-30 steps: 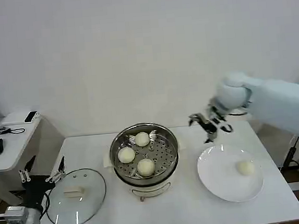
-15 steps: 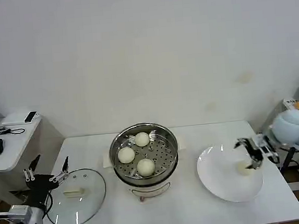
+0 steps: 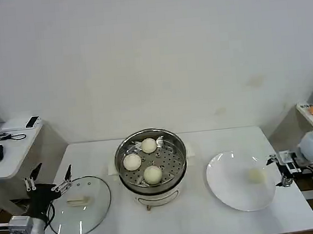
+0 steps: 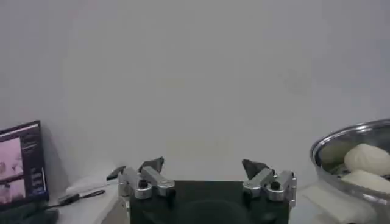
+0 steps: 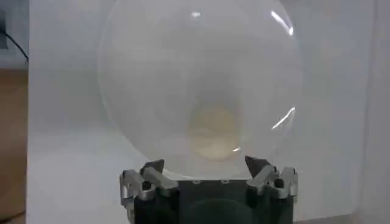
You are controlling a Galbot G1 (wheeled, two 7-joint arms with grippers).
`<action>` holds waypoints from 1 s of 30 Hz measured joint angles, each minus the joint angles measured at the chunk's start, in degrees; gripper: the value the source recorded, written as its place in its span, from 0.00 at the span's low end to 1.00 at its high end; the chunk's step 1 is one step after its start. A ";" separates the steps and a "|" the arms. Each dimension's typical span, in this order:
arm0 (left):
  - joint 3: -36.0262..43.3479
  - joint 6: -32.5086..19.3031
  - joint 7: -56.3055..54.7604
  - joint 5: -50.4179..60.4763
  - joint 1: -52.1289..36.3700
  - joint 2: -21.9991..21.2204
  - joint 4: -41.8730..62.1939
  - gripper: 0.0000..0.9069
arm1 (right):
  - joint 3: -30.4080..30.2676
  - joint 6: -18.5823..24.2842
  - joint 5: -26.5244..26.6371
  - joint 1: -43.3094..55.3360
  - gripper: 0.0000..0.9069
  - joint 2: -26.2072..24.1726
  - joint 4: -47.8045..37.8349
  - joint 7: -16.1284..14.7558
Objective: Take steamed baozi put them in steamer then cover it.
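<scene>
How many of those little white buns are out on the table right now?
4. Three sit on the perforated tray inside the steamer: one at the back, one left, one front. The fourth lies on the white plate.

My right gripper sits at the table's right edge, just off the plate, fingers spread w/ nothing between. One baozi on the plate, bare plate all round it, open from above and from my side. Btwn plate and steamer a bare strip of table, wide enough to pass. Steamer rim stands high, blocks a low sideways run; three buns on the tray, free spot at its right side. Cover lies flat left of steamer, handle up, clear above. My left gripper hangs spread over the table's left edge, just beside the cover.
</scene>
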 measured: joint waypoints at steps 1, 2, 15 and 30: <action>-0.04 0.00 0.00 0.01 -0.01 -0.02 0.11 1.00 | -0.17 0.02 -0.15 0.03 1.00 0.45 -0.56 0.10; -0.06 0.00 0.00 0.02 -0.01 -0.02 0.22 1.00 | -0.40 0.09 -0.32 0.17 1.00 1.00 -1.23 0.19; -0.75 -0.06 0.02 0.08 -0.12 0.12 1.33 1.00 | -3.48 -0.55 -0.95 4.19 1.00 6.74 -7.75 0.92; -0.49 -0.08 0.07 0.03 -0.72 0.41 2.13 1.00 | -5.82 -2.45 -1.82 6.13 0.78 9.21 -10.00 -0.29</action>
